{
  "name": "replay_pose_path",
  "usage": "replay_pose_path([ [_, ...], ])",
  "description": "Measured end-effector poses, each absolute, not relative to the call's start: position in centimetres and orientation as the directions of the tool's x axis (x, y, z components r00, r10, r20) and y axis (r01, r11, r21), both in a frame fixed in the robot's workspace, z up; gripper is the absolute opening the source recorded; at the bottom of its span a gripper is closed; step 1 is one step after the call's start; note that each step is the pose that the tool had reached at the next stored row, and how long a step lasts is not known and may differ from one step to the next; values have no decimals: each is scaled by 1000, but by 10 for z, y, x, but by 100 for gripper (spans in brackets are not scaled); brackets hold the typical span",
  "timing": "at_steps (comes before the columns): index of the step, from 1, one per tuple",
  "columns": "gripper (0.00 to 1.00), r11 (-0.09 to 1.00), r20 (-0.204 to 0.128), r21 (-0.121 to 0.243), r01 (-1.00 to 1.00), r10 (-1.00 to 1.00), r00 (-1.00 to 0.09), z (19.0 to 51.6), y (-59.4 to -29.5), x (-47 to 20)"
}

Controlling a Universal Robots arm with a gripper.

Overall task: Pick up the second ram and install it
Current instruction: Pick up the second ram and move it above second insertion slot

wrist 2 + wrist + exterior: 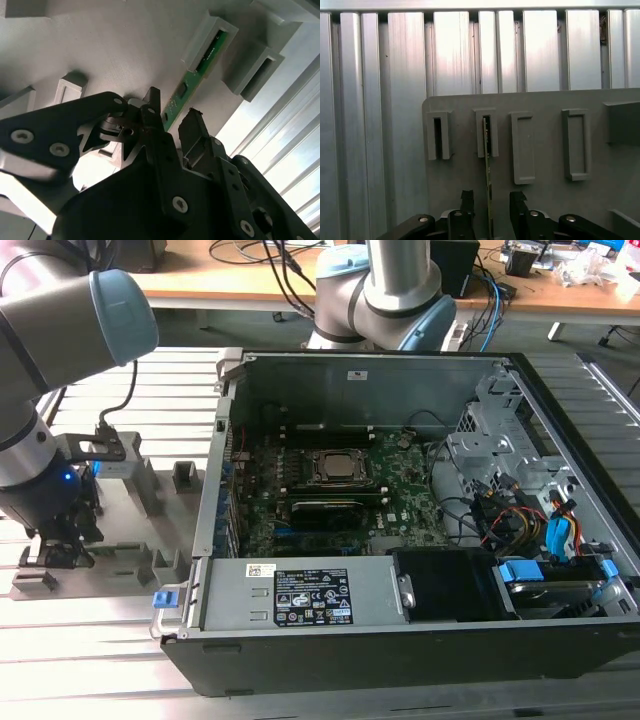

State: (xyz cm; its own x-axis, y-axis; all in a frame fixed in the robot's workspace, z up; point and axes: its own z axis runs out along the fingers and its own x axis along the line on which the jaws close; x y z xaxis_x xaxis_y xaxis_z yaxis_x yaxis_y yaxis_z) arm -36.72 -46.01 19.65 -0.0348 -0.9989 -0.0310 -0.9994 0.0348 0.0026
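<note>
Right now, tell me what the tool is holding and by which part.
Nothing is held. The open tool straddles one end of the memory stick, its fingers clear on both sides; the stick stands on edge in the grey holder.

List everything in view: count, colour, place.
table: one, silver slats, under everything
computer case: one, black, open, on the table
motherboard: one, green, inside the case
holder plate: one, grey, on the table at the exterior view's left of the case
second ram: one, green, on edge in a holder plate slot
gripper: one, black, open, a finger on each side of the second ram
</note>
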Motion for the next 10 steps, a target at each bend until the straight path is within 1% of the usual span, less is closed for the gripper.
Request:
replay_pose_path([
  [2, 27, 35, -31, 3, -999, -999, -35, 197, -460, -367],
  [3, 27, 35, -31, 3, -999, -999, -35, 196, -460, -367],
  [5, 16, 35, -31, 3, -999, -999, -35, 196, -460, -367],
  [6, 14, 35, -31, 3, -999, -999, -35, 196, -460, -367],
  [10, 14, 35, -31, 3, -999, -999, -35, 196, -460, -367],
])
